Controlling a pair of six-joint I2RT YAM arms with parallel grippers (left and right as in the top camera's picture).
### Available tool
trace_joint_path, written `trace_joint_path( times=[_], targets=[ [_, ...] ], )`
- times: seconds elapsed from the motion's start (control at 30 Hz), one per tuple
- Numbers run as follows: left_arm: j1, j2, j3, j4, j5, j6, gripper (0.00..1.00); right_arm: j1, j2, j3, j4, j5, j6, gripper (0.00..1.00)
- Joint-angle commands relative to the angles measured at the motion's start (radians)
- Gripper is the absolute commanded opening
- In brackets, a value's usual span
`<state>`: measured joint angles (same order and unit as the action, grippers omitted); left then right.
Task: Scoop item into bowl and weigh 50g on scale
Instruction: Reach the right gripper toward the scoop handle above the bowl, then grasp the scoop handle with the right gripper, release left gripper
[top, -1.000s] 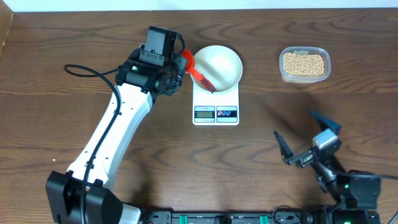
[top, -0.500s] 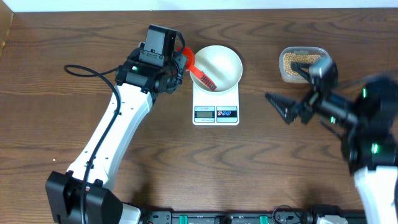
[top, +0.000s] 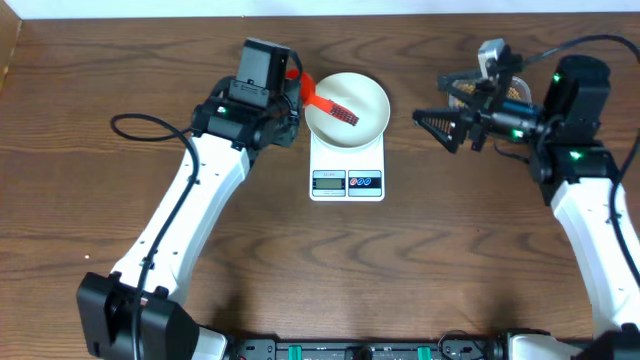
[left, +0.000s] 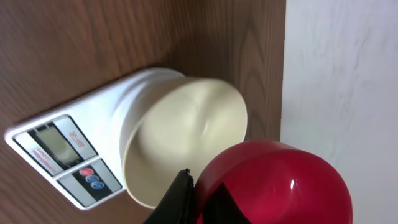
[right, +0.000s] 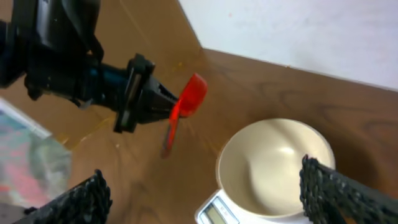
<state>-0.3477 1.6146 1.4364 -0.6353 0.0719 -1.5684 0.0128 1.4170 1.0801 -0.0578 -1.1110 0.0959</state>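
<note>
The left gripper (top: 288, 93) is clamped on a red scoop (top: 326, 107) close to its cup, and the handle slants out over the left part of the white bowl (top: 358, 100). The bowl sits on the far half of the scale (top: 347, 165), whose display and buttons face the near edge. To the right, the right gripper (top: 440, 131) hangs above the wooden table (top: 250, 250) with its fingers spread apart and nothing between them, pointing left toward the bowl. Just behind it, the beans (top: 466, 92) lie in a clear tub (top: 452, 84), mostly hidden by the arm.
</note>
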Motion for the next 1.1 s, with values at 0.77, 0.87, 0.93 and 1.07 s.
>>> trace_joint_path(
  times=[0.77, 0.87, 0.93, 1.07],
  targets=[
    [-0.066, 0.017, 0.0, 0.047, 0.074, -0.061, 0.07, 0.209, 0.063, 0.017, 0.074, 0.215, 0.365, 0.66],
    [-0.066, 0.018, 0.0, 0.048, 0.074, -0.075, 0.07, 0.233, 0.063, 0.017, 0.077, 0.216, 0.372, 0.61],
    [-0.066, 0.017, 0.0, 0.047, 0.076, -0.085, 0.07, 0.252, 0.063, 0.017, 0.077, 0.227, 0.378, 0.56],
    [-0.066, 0.018, 0.0, 0.05, 0.078, -0.087, 0.07, 0.285, 0.063, 0.016, 0.076, 0.28, 0.401, 0.47]
  ],
)
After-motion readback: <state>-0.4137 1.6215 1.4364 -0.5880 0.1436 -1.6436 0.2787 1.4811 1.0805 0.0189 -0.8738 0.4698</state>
